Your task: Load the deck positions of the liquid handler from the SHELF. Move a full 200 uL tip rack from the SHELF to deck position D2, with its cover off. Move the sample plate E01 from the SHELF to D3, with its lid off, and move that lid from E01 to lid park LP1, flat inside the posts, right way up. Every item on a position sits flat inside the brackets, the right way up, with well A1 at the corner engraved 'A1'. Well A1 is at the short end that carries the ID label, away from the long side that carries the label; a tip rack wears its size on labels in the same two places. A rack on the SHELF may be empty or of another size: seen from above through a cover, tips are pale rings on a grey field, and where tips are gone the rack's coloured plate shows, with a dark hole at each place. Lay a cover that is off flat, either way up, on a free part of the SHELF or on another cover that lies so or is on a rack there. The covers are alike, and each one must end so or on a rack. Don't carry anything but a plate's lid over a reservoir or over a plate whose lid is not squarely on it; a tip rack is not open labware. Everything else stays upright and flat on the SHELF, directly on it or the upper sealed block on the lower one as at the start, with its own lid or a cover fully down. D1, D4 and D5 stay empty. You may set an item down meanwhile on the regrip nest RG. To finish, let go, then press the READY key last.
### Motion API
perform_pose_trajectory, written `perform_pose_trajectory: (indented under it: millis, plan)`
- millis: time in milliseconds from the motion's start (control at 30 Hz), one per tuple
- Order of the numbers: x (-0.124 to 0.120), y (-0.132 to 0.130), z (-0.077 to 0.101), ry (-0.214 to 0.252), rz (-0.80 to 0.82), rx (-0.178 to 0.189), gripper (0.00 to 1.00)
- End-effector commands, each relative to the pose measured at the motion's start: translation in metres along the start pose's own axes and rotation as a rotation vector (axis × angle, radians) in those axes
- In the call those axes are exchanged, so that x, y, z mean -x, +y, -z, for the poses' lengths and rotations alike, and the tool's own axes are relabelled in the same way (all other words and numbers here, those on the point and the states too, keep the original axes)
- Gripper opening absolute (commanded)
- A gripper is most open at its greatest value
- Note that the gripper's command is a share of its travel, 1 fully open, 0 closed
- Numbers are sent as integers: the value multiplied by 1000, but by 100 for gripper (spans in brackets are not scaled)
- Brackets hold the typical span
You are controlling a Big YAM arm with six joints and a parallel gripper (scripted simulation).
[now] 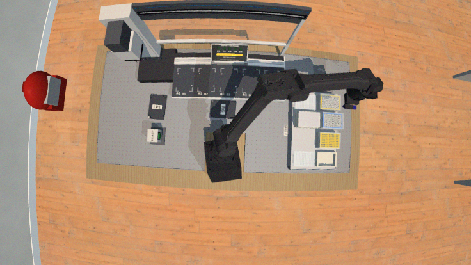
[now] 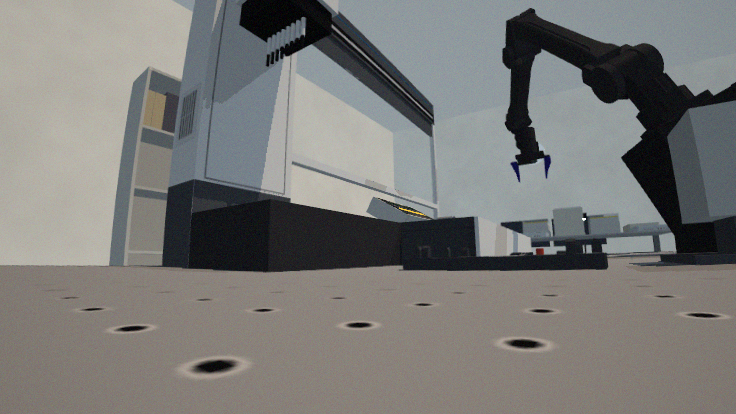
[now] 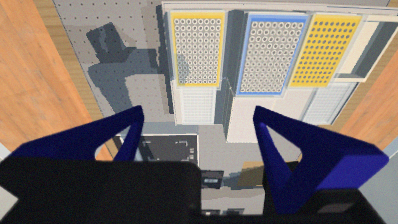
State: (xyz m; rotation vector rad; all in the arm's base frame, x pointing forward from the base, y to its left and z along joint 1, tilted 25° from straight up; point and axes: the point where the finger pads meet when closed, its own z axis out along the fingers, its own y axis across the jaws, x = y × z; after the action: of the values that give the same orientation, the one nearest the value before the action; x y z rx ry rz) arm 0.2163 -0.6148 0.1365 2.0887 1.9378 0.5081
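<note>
Top view, left to right: red dome thing at the far left edge of the floor. On the grey perforated table, lid park LP1 and just below it the READY key. The liquid handler's dark deck with white bracket marks sits behind; nothing visible on the uncovered positions, though the arm hides some. Regrip nest RG is just in front of the deck, arm base below it. The arm reaches right, over the SHELF.

On the SHELF: yellow-framed tip rack with pale rings on grey, so full; beside it the blue-framed tip rack, also pale rings; then the all-yellow rack with dark holes, tips gone. White blocks and plates fill the next column; labels too small to read, so I cannot tell which is E01.

Gripper hangs high above the shelf's far edge, beyond the yellow-framed rack, blue fingers spread wide, nothing between them.
</note>
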Motion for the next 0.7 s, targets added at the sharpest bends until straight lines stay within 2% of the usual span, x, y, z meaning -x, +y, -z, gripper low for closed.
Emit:
perform_pose_trajectory:
  millis: [0, 167, 233, 300, 400, 533, 567, 667]
  plan:
    - [17, 10, 33, -65, 25, 23, 100]
    - [17, 10, 33, -65, 25, 23, 100]
    - [19, 15, 18, -65, 30, 24, 100]
    - [6, 10, -4, -22, 12, 11, 100]
    - [3, 12, 2, -34, 14, 15, 100]
    - [7, 3, -3, -32, -1, 13, 100]
    - [11, -6, -3, -35, -16, 13, 100]
    - [7, 2, -18, -21, -2, 9, 100]
